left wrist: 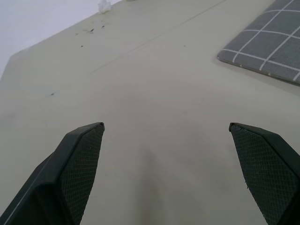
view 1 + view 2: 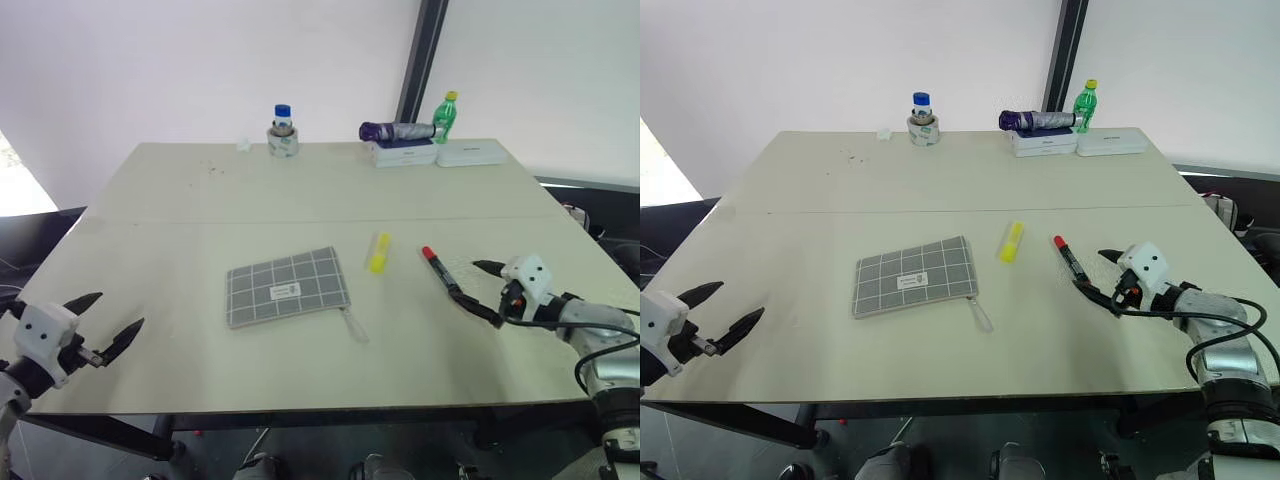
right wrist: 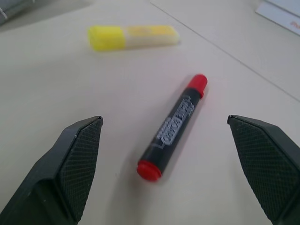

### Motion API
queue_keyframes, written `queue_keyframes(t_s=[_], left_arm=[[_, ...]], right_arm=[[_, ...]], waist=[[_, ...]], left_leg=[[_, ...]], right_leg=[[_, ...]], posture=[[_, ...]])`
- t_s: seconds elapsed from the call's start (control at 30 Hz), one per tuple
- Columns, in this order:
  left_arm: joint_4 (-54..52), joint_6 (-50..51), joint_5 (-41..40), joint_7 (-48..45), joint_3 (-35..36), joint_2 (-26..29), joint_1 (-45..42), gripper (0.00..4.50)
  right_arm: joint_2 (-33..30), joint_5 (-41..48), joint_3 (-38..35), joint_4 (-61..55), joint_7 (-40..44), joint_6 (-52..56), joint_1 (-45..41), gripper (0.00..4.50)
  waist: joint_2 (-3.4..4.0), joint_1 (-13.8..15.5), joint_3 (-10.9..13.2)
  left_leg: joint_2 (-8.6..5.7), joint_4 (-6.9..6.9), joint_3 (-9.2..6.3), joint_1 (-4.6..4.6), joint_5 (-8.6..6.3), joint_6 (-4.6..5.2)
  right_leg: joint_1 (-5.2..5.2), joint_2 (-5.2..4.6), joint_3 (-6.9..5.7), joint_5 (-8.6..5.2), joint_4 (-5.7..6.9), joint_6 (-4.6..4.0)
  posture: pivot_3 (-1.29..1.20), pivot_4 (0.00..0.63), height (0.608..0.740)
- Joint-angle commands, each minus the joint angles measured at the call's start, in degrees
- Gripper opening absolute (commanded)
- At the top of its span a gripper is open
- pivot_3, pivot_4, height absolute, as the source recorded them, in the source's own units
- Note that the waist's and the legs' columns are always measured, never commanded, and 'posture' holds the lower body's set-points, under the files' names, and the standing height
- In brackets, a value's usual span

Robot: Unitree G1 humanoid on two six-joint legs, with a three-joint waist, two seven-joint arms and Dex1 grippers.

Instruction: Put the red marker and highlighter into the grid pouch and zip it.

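The left gripper [image 2: 108,325] hovers at the near left corner of the desk [image 2: 300,190], jaws spread wide and empty, well apart from every task item. The right gripper [image 2: 487,290] is at the near right, jaws also spread wide and empty, with the red marker [image 3: 172,127] lying on the desk between and just ahead of its fingertips.

Item positions:
- The red marker lies flat, near the right gripper. Its long axis runs diagonally: the red cap points away toward the far side and slightly left, the barrel end toward the gripper.
- The highlighter [image 2: 379,252] lies flat just left of the marker, apart from it. Its long axis runs nearly front to back.
- The grid pouch [image 2: 286,286] lies flat left of the highlighter, label up, zipper pull [image 2: 353,326] trailing off its near right corner. Whether the zipper is open cannot be told.

Risks:
- The marker is round and may roll if one finger touches it first.
- The jaws must close across the barrel; closing along the long axis would push the marker away.
- A flat pouch mouth may reject the pens unless the left gripper holds it open.
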Motion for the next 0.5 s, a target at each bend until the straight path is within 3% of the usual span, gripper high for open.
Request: queue_keyframes(t_s=[0.03, 0.3, 0.5], left_arm=[[-1.15, -2.23, 0.30, 0.00, 0.43, -0.05, -0.52, 4.50], [-0.49, -3.95, 1.94, 0.87, 0.13, -0.49, -0.91, 4.50], [-0.21, -7.50, 2.32, -0.14, 0.02, -1.36, -0.29, 4.50]], right_arm=[[-0.24, 0.96, -0.69, -6.63, -1.62, 3.77, 0.32, 4.43], [-0.54, 1.05, -0.64, -13.92, -3.31, 10.76, 0.12, 4.43], [0.05, 1.00, -0.50, -13.26, -2.85, 10.80, -0.53, 4.43]], waist=[[0.00, 0.03, 0.00], [0.00, 0.03, 0.00], [0.00, 0.03, 0.00]], left_leg=[[0.00, -0.01, 0.00, 0.00, 0.00, 0.00], [0.00, -0.05, -0.01, -0.03, -0.03, -0.04], [0.00, -0.09, -0.01, -0.09, -0.02, -0.01]], right_leg=[[0.00, 0.00, 0.00, 0.00, -0.01, 0.00], [-0.01, -0.01, 0.01, 0.00, -0.12, -0.02], [-0.04, 0.00, 0.00, 0.00, -0.19, -0.01]], posture=[[0.00, 0.150, 0.740], [0.00, 0.150, 0.740], [0.00, 0.150, 0.740]])
